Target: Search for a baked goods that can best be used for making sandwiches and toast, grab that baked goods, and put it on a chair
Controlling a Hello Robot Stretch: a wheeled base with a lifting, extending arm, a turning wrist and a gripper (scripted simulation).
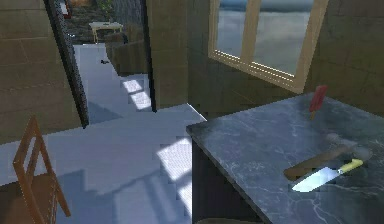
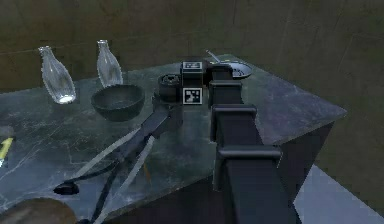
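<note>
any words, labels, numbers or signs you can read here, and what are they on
No readable text in either view.
White squares on the arm: black block marks, not letters or numbers.
Glass bottles on the counter: no label to be seen.

Dark marble counter [image 2: 297, 105] w/ 2 glass bottles [image 2: 57, 75], bowl [image 2: 117, 100], knife [image 1: 328, 175], maybe a board [image 1: 318, 162].

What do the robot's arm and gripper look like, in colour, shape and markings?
The arm is a dark square bar built in stepped segments. At its far end sit two small white squares with black marks. Beside them is the gripper, a dark body with two thin, pale fingers.
</note>
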